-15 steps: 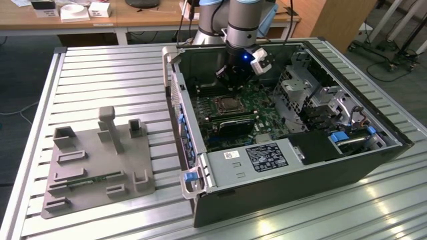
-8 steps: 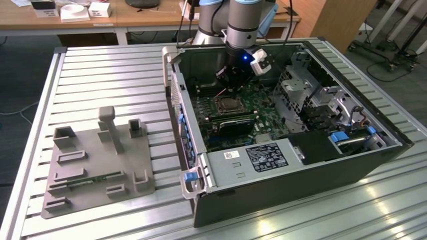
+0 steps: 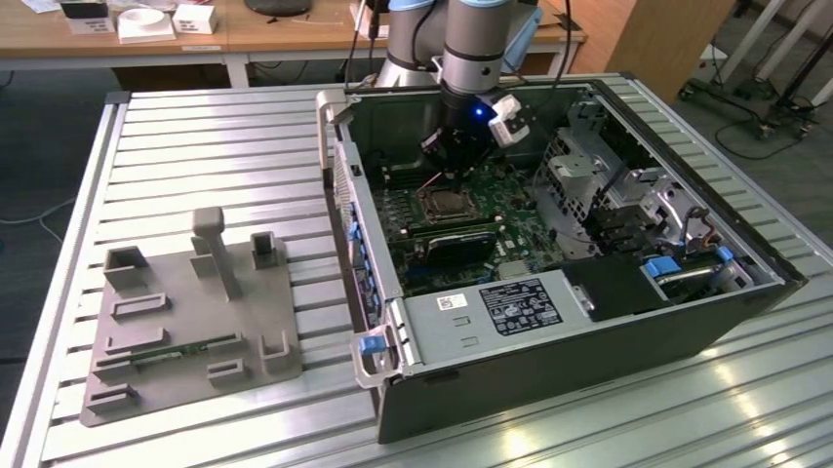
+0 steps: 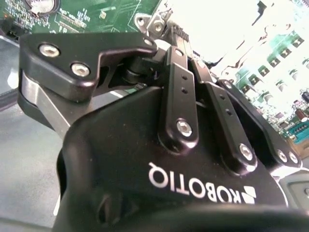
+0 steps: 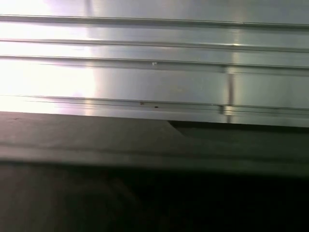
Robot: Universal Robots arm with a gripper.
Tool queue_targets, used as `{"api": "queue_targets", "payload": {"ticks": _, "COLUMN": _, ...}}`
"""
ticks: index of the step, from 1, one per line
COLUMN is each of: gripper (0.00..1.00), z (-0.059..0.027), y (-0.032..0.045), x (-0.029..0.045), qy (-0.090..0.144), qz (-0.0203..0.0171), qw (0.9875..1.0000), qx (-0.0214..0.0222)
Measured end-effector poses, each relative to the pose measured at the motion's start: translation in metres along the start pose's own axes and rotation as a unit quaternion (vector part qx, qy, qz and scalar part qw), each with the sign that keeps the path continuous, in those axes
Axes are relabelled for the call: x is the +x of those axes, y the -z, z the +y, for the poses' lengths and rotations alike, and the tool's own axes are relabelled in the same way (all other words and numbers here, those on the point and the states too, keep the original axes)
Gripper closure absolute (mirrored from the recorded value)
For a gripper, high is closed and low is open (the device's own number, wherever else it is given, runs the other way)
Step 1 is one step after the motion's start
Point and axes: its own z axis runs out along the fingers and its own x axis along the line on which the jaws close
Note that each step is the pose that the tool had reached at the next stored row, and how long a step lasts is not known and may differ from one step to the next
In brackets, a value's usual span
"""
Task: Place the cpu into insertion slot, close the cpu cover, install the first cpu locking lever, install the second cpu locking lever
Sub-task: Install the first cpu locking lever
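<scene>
An open computer case (image 3: 586, 375) lies on its side with the green motherboard (image 3: 514, 210) facing up. On the board, the cpu cover (image 3: 419, 203) lies as a silvery frame over the socket. A dull grey square in its window looks like the cpu (image 3: 444, 203). The locking levers are too small to make out. My gripper (image 3: 443, 164) reaches down from the arm inside the case, just above the far edge of the socket. In the second wrist view the black gripper (image 4: 166, 31) points at bright silvery metal (image 4: 152, 21) beside the green board (image 4: 96, 14).
A grey box with a white label (image 3: 501, 307) and a metal drive cage (image 3: 606, 180) stand inside the case. A grey fixture plate (image 3: 195, 322) lies on the slatted aluminium table (image 3: 195, 146) at the exterior view's left. The first wrist view faces aluminium slats (image 5: 154, 72).
</scene>
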Motion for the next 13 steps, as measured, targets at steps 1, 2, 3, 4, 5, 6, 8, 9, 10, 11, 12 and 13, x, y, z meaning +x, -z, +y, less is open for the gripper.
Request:
{"api": "queue_targets", "payload": {"ticks": 1, "gripper": 0.9, "z": -0.0001, "y": 0.0005, "x": 0.0, "qy": 0.0, "qz": 0.0, "qw": 1.0, "qx": 0.0001}}
{"api": "queue_targets", "payload": {"ticks": 2, "gripper": 0.9, "z": -0.0001, "y": 0.001, "x": -0.0001, "qy": 0.0, "qz": 0.0, "qw": 1.0, "qx": 0.0}}
{"api": "queue_targets", "payload": {"ticks": 3, "gripper": 0.9, "z": -0.0001, "y": 0.0015, "x": -0.0002, "qy": 0.0, "qz": -0.0001, "qw": 1.0, "qx": -0.0001}}
{"api": "queue_targets", "payload": {"ticks": 4, "gripper": 0.9, "z": -0.0002, "y": 0.002, "x": -0.0002, "qy": 0.0, "qz": 0.0, "qw": 1.0, "qx": 0.0}}
{"api": "queue_targets", "payload": {"ticks": 5, "gripper": 0.9, "z": -0.0002, "y": 0.0023, "x": -0.0002, "qy": 0.0, "qz": -0.0001, "qw": 1.0, "qx": -0.0001}}
{"api": "queue_targets", "payload": {"ticks": 6, "gripper": 0.9, "z": -0.0002, "y": 0.0024, "x": -0.0003, "qy": 0.0, "qz": -0.0001, "qw": 1.0, "qx": -0.0001}}
{"api": "queue_targets", "payload": {"ticks": 8, "gripper": 0.9, "z": -0.0011, "y": 0.0025, "x": -0.0002, "qy": 0.0, "qz": -0.0001, "qw": 1.0, "qx": -0.0001}}
{"api": "queue_targets", "payload": {"ticks": 9, "gripper": 0.9, "z": -0.0019, "y": 0.0025, "x": -0.0001, "qy": 0.0, "qz": -0.0001, "qw": 1.0, "qx": 0.0}}
{"api": "queue_targets", "payload": {"ticks": 10, "gripper": 0.9, "z": -0.0032, "y": 0.0024, "x": -0.0001, "qy": 0.0, "qz": -0.0001, "qw": 1.0, "qx": 0.0}}
{"api": "queue_targets", "payload": {"ticks": 11, "gripper": 0.9, "z": -0.0045, "y": 0.0023, "x": 0.0, "qy": 0.0, "qz": -0.0001, "qw": 1.0, "qx": -0.0001}}
{"api": "queue_targets", "payload": {"ticks": 12, "gripper": 0.9, "z": -0.0058, "y": 0.0022, "x": 0.0, "qy": 0.0, "qz": -0.0001, "qw": 1.0, "qx": -0.0001}}
{"api": "queue_targets", "payload": {"ticks": 13, "gripper": 0.9, "z": -0.0071, "y": 0.0022, "x": 0.0001, "qy": 0.0, "qz": 0.0, "qw": 1.0, "qx": 0.0}}
